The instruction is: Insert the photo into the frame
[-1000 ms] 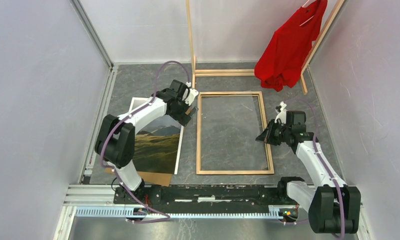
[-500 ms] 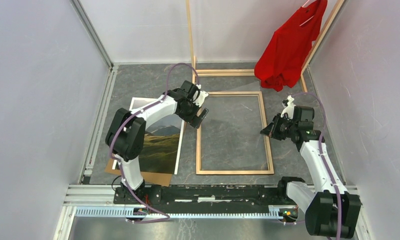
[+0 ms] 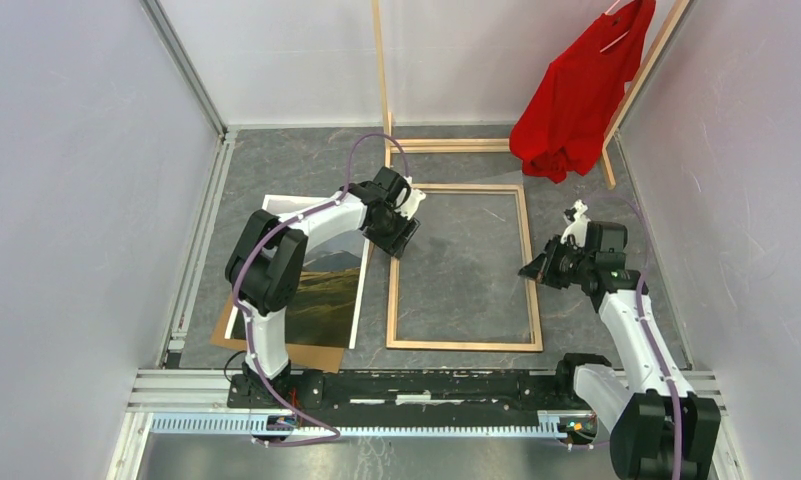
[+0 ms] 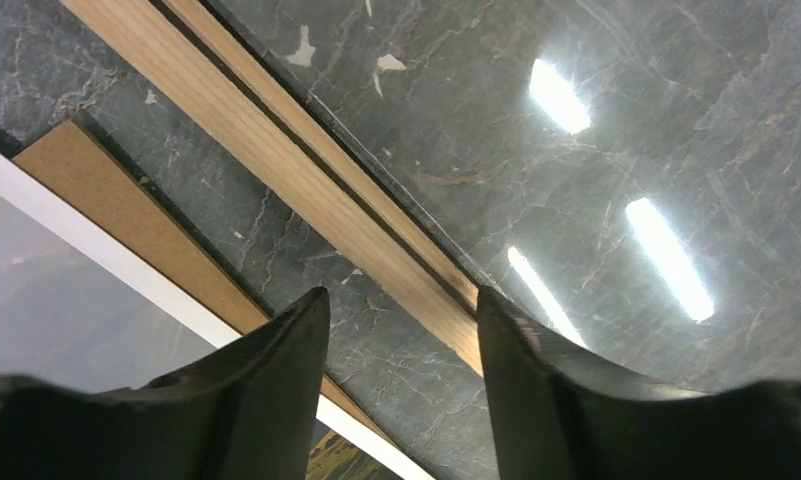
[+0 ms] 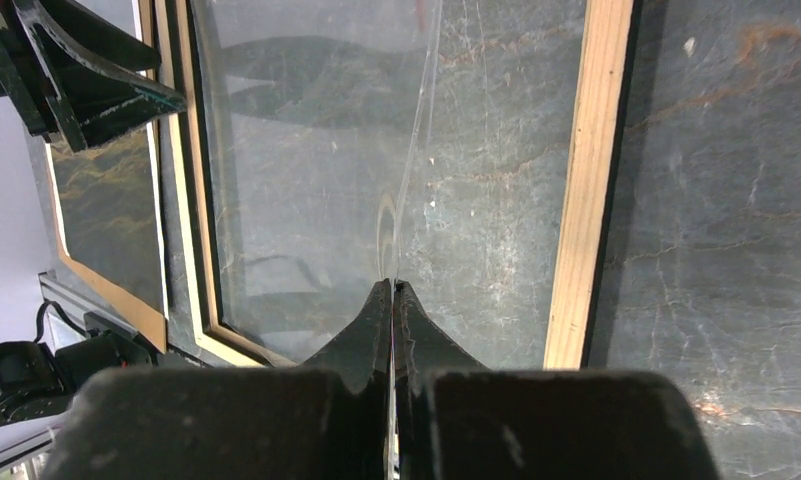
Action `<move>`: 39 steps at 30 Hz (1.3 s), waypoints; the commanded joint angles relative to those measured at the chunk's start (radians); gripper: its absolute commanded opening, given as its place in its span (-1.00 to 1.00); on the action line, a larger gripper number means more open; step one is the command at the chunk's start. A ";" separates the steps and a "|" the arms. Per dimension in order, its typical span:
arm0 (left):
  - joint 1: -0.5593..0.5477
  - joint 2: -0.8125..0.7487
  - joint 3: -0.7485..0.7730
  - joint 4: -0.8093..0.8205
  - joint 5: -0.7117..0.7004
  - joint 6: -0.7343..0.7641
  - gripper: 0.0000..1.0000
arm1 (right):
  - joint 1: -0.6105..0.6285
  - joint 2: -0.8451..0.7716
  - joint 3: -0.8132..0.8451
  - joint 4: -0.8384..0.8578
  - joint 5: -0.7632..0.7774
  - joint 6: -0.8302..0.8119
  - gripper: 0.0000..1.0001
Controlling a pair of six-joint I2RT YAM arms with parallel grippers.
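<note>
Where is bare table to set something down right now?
Far-left table, between the photo and back wall, is bare. Crowded: the narrow gap between photo and frame, under the left tool; rack and shirt behind the frame.

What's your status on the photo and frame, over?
Left hand open over frame rail. Right hand shut on clear sheet. Photo outside frame, on cardboard.
</note>
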 commanded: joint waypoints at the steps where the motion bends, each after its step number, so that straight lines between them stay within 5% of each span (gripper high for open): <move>1: -0.001 -0.011 0.005 0.023 -0.025 0.013 0.19 | -0.001 -0.062 -0.080 0.022 -0.046 0.039 -1.00; 7: -0.001 -0.077 -0.042 0.021 0.027 0.035 0.18 | -0.002 -0.167 -0.212 0.072 -0.076 0.121 -0.97; 18: 0.048 -0.218 0.025 -0.083 0.142 0.107 0.60 | -0.002 -0.198 -0.199 0.219 -0.153 0.216 -0.95; 27: 0.166 -0.215 -0.126 0.055 -0.053 0.116 0.40 | -0.001 -0.135 -0.196 0.354 -0.229 0.333 -0.95; 39: 0.145 -0.217 -0.265 0.192 -0.041 0.106 0.30 | -0.003 -0.132 -0.216 0.279 -0.187 0.346 -0.96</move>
